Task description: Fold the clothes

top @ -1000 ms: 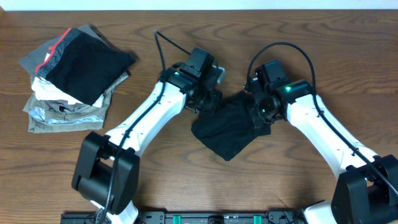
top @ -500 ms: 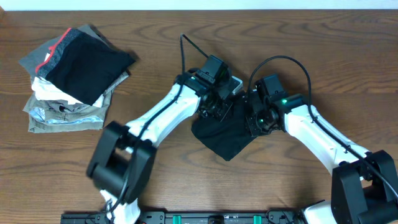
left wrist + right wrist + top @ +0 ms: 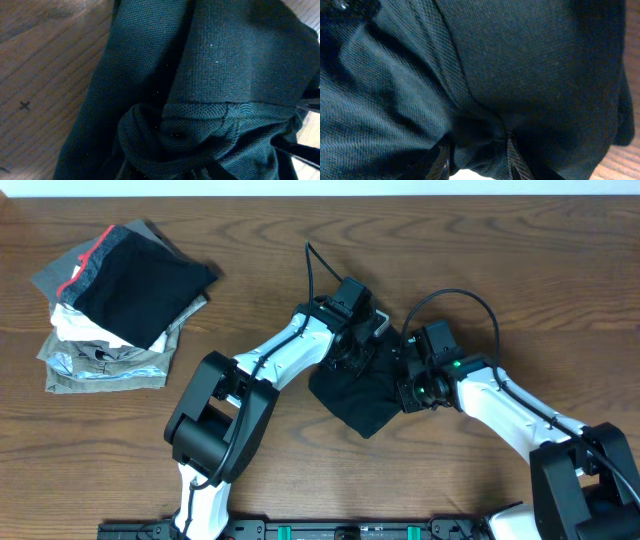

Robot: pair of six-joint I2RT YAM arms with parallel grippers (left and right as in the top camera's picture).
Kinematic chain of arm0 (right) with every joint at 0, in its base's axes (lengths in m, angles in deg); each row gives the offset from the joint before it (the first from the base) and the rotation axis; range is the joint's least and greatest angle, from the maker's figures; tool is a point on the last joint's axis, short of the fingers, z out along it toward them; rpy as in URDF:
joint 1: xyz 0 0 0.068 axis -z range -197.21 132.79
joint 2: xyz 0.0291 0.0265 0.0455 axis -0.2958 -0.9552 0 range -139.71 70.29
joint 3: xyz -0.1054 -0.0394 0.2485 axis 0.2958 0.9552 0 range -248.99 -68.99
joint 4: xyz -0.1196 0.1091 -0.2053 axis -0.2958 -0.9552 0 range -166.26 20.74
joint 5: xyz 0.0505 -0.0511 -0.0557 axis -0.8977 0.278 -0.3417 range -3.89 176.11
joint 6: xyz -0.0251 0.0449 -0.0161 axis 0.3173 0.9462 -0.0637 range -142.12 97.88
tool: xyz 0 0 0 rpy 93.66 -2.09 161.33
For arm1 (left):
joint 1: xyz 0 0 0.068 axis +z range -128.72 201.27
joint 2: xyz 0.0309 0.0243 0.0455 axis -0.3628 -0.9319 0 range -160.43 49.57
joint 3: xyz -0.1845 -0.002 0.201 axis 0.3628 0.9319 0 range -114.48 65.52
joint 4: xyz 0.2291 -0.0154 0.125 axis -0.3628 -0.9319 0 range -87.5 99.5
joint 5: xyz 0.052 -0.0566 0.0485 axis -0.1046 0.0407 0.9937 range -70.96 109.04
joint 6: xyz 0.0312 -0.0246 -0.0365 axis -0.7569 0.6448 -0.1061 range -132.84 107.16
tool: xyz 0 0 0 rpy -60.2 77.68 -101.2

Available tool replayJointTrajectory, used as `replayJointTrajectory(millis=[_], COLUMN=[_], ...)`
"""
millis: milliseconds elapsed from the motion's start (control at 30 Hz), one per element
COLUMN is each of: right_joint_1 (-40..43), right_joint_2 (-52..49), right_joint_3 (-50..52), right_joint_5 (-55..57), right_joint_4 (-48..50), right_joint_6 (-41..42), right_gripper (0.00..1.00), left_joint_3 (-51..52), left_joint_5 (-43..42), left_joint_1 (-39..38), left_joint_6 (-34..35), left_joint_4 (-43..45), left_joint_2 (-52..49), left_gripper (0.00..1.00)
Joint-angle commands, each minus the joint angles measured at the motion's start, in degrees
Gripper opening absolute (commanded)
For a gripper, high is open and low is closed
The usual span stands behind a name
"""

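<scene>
The black T-shirt (image 3: 362, 402) lies folded into a small bundle at the table's centre; its logo is hidden. My left gripper (image 3: 350, 352) is at the bundle's upper left edge. In the left wrist view the shirt's knit cloth (image 3: 225, 60) fills most of the frame, and a bunched fold sits between the barely visible jaws of the gripper (image 3: 160, 172). My right gripper (image 3: 410, 382) is at the bundle's right edge. In the right wrist view it (image 3: 477, 160) pinches a tuck of the cloth (image 3: 530, 60) between its fingertips (image 3: 442, 161).
A stack of folded grey, white, red-trimmed and black garments (image 3: 115, 310) sits at the far left. Bare wooden tabletop (image 3: 250, 460) surrounds the shirt. Both arms crowd together over the centre, their cables arching above.
Both grippers have moved towards the front, the left one also slightly right. The shirt's right side has drawn in, so the bundle is narrower.
</scene>
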Motion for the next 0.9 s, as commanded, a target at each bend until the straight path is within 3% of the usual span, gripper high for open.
replayJointTrajectory(millis=[0, 433, 867], right_joint_1=[0.66, 7.34, 7.54], right_joint_2=[-1.25, -1.25, -1.25], right_joint_3=[3.37, 3.37, 3.37], right_joint_5=[6.27, 6.99, 6.95], right_joint_4=[-1.11, 0.61, 0.83], right_joint_6=[1.88, 1.90, 0.90], right_gripper=[0.36, 0.35, 0.36], left_joint_3=[0.61, 0.63, 0.63], left_joint_5=[7.39, 8.70, 8.63], left_joint_1=[0.79, 4.39, 5.35], left_joint_6=[-0.57, -0.11, 2.27], left_joint_4=[-2.34, -4.92, -4.68], left_joint_2=[-2.67, -2.67, -2.67], left_gripper=[0.34, 0.34, 0.38])
